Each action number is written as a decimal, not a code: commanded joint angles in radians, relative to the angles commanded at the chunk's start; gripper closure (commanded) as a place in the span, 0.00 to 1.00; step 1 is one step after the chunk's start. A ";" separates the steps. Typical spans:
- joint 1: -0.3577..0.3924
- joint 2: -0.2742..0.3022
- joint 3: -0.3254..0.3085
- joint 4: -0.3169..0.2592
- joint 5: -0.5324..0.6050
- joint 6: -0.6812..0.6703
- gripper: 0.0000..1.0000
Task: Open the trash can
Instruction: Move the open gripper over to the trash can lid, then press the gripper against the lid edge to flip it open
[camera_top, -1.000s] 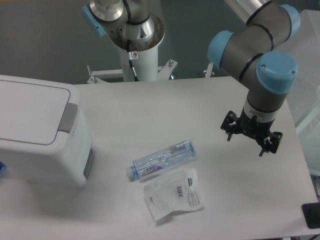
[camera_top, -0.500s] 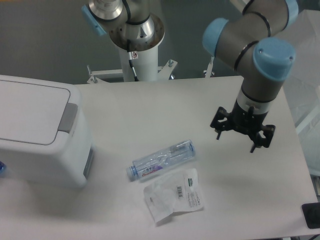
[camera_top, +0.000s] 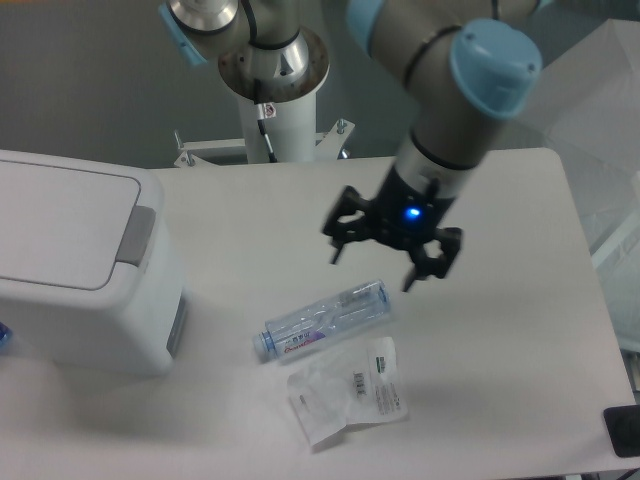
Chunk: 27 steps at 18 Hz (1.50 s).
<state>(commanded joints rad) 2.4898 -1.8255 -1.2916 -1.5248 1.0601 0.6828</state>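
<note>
**Q:** Where the white bench (camera_top: 500, 330) carries the objects, what occupies its left side?

**A:** The trash can (camera_top: 85, 270), a large white boxy bin, stands at the left edge. Its flat lid (camera_top: 55, 225) lies shut, with the grey push bar (camera_top: 137, 235) along the lid's right edge and a grey side panel (camera_top: 178, 325) lower on the right wall.

**Q:** And the gripper?

**A:** The gripper (camera_top: 388, 260) hangs above the middle of the bench, well apart from the trash can and high up, beyond the clear plastic bottle (camera_top: 322, 320). Its black fingers (camera_top: 340, 232) are spread wide, with nothing between them. A blue light glows on the wrist.

**Q:** What else lies there?

**A:** The bottle lies on its side, tilted, near the centre. A clear plastic packet (camera_top: 348, 392) with a printed label lies just below it. The arm's white base pedestal (camera_top: 275, 110) stands at the far edge.
</note>
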 joint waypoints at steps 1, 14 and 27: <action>-0.020 0.005 -0.012 0.002 -0.006 -0.014 0.00; -0.123 0.106 -0.166 0.166 -0.009 -0.177 0.00; -0.183 0.129 -0.269 0.262 -0.006 -0.174 0.00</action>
<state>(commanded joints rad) 2.3071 -1.6966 -1.5601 -1.2625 1.0538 0.5093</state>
